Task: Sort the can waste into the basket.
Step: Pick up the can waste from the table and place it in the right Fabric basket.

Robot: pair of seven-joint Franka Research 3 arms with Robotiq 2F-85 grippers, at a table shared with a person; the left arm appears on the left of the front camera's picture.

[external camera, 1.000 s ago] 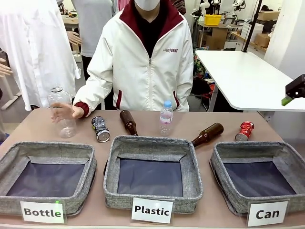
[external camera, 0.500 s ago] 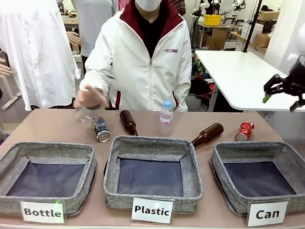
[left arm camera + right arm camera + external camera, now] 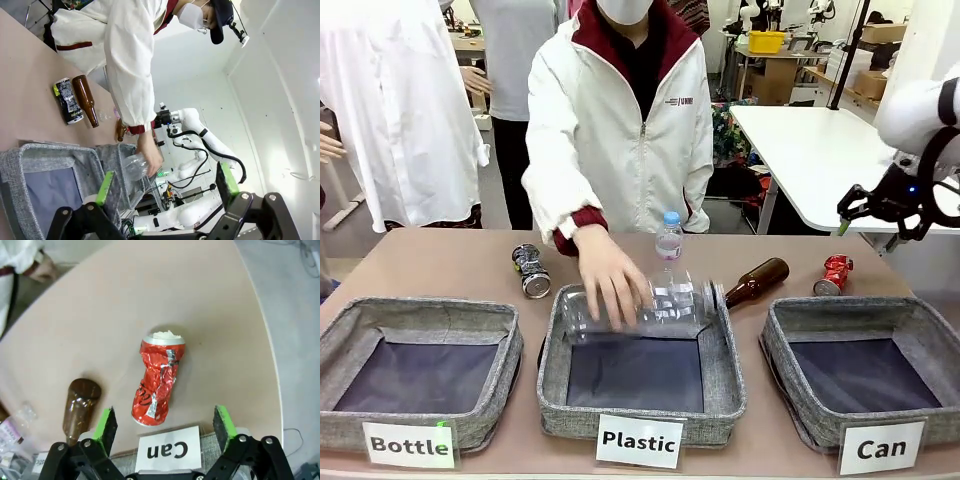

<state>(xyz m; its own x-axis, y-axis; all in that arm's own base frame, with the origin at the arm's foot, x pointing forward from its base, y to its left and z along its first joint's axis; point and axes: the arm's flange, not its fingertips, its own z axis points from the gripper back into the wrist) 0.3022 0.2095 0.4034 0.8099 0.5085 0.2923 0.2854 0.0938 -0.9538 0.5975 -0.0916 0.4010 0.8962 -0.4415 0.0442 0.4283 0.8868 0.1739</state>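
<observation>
While the left claw [image 3: 165,182] hangs spread and empty, the dark can [image 3: 67,100] lies far ahead of it, near the person's hand [image 3: 150,152], which a reach might strike. The right claw [image 3: 165,422], also spread and empty, hovers over the red can [image 3: 157,382]. Its crumpled metal could slip the pads and miss the basket [image 3: 850,311] just beneath the claw.

a lab workspace, with a white workbench [image 3: 820,165] and yellow crate [image 3: 766,41] behind.

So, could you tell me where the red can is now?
In the front view, the red can lies on the table at the right, just behind the basket labelled Can, with a brown bottle to its left.
</observation>
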